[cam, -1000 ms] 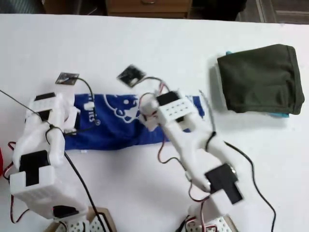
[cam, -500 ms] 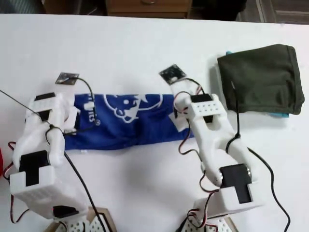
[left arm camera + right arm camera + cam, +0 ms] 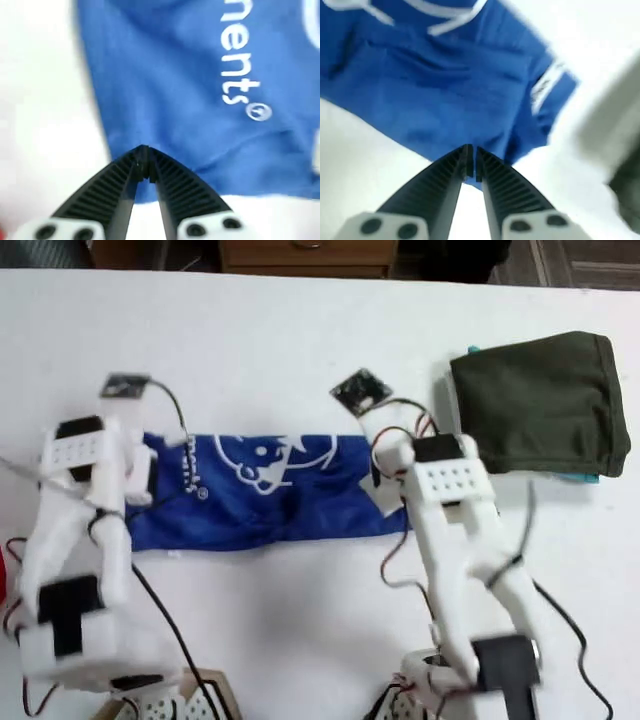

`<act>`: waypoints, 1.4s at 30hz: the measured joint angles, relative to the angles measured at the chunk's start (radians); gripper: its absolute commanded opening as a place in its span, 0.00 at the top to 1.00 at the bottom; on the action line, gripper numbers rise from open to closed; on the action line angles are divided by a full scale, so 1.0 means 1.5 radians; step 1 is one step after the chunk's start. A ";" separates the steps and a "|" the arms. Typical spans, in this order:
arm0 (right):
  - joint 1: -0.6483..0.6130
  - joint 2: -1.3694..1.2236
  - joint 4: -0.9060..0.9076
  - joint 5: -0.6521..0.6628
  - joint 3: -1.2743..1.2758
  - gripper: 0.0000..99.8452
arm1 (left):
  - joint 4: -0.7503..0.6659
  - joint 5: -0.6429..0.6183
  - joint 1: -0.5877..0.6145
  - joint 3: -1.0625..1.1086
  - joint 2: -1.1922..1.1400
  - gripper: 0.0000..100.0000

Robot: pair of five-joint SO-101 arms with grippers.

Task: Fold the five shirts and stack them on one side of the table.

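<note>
A blue shirt [image 3: 270, 490] is seen lying flat on the white bench [image 3: 300, 340], folded into a long narrow band that runs from one arm to the other. Its upper face is marked with white lettering near the left end and a white drawing toward the middle. The long edge nearer the arms is slightly uneven, and soft creases are visible across the cloth [image 3: 175, 75]. A small white tag is visible at the right end of the band [image 3: 445, 75]. The left gripper [image 3: 145, 167] is placed at the left end of the shirt, its black ribbed fingers [image 3: 120, 190] pressed together with the tips at the cloth's edge. The right gripper [image 3: 471, 162] is placed at the right end, its fingers likewise brought together over the hem. Whether cloth is caught between either pair cannot be told. A dark green shirt [image 3: 540, 405] is found folded into a compact block at the right side of the bench, apart from the blue one, with a light blue layer [image 3: 580, 478] showing beneath its edge.
</note>
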State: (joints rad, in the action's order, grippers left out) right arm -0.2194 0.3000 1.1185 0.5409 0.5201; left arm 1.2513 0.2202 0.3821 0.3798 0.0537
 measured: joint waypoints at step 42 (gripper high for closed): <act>0.228 0.432 0.163 0.068 0.282 0.96 | 0.185 -0.092 -0.004 -0.476 -0.529 0.98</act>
State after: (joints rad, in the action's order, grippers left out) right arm 0.1227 0.9475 1.3625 0.6421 0.9436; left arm 1.5290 0.0821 0.3759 -0.3337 -0.7396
